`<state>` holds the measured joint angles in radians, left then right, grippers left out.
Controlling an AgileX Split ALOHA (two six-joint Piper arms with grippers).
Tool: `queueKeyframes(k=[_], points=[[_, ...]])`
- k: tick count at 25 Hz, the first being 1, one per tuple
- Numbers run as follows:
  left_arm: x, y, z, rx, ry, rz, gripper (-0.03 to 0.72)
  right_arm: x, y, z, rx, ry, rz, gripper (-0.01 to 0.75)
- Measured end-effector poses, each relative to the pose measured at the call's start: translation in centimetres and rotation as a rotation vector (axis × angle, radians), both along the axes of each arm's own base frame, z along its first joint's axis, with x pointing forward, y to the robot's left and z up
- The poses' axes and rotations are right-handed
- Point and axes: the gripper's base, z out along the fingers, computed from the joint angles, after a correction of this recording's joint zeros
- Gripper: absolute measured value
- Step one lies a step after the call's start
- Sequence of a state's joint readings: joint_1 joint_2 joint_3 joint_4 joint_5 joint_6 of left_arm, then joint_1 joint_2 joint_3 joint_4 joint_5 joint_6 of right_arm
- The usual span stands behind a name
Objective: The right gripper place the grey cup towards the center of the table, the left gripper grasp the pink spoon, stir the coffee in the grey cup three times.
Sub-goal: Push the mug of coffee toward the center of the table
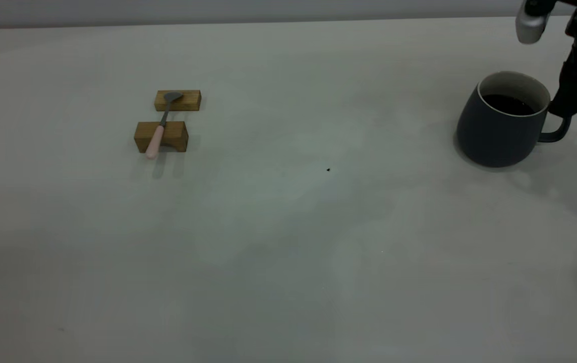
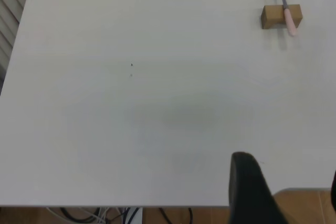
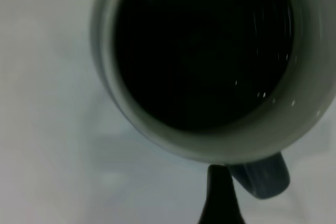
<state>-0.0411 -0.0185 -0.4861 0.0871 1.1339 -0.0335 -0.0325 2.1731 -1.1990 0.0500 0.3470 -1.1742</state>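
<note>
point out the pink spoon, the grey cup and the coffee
pink spoon (image 1: pixel 156 141), exterior view, on the pale pink handle
grey cup (image 1: pixel 490 136), exterior view, on the dark outer wall
coffee (image 3: pixel 199 51), right wrist view, on the dark liquid surface

Looks like a robot test bench in a lab: wide, plain pale table (image 1: pixel 278 242) filling the frame, bare grey wall (image 1: pixel 218 10) along the top edge, loose cables (image 2: pixel 100 214) hanging below the table's edge at lower left of the left wrist view.

No readable text (or labels) anywhere.
</note>
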Motion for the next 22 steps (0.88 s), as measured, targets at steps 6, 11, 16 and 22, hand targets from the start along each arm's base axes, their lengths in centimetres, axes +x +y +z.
queueKeyframes(k=[6,11,16,22], points=[[0.0,0.0,0.0,0.0,0.0,0.0,0.446,0.2,-1.3,-2.0,-0.023,-0.021,0.022,0.582],[0.0,0.0,0.0,0.0,0.0,0.0,0.446,0.6,-1.3,-4.1,-0.039,-0.059,0.043,0.582],[0.0,0.0,0.0,0.0,-0.001,0.0,0.446,0.6,-0.4,-5.0,-0.04,-0.065,0.065,0.582],[0.0,0.0,0.0,0.0,-0.001,0.0,0.446,0.7,2.3,-5.4,-0.04,-0.076,0.132,0.582]])
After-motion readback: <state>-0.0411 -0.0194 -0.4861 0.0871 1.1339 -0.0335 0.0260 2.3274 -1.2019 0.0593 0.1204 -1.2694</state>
